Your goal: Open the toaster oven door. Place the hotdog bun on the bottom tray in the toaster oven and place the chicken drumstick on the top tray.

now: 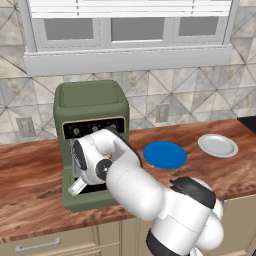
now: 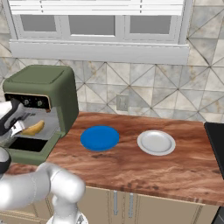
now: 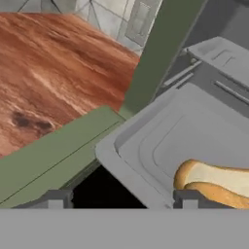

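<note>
The olive-green toaster oven stands at the left of the counter. Its toaster oven door hangs down open. Inside, the hotdog bun lies on a pulled-out grey tray, with a second grey tray above it. My gripper is open at the oven mouth, above the door glass. Its fingertips stand wide apart, the right one just beside the bun's end. The chicken drumstick is out of view.
A blue plate and a white plate lie on the wooden counter to the right of the oven. A tiled wall with outlets and a window stands behind. My arm crosses the oven front.
</note>
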Motion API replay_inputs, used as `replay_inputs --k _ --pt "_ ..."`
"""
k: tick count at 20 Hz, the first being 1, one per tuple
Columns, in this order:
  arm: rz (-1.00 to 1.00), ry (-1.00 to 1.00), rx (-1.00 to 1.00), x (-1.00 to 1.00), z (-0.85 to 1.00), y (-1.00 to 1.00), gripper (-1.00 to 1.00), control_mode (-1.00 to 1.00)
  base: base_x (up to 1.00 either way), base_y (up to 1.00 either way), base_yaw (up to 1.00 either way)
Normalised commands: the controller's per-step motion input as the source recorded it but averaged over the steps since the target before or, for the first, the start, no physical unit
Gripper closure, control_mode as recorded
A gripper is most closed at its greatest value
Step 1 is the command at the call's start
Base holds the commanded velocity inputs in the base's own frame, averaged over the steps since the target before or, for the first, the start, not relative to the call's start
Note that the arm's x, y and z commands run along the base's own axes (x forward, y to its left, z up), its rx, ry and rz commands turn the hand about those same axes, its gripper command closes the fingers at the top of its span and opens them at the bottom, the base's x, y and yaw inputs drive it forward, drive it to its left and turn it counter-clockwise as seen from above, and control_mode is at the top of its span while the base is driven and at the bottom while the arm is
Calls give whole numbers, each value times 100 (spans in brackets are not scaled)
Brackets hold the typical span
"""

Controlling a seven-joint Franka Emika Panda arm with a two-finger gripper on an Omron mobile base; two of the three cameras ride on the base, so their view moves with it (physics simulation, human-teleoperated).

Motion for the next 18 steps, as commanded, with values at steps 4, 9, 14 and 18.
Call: replay_inputs --k 4,9,14,18 --pt "-44 35 -10 10 5 0 -100 -100 0 0 0" --pt "-30 41 -1 0 6 24 -100 -100 0 0 0" --pt "-27 43 -5 19 15 67 -100 -100 0 0 0" --pt "-25 37 -3 38 15 51 -100 -100 0 0 0"
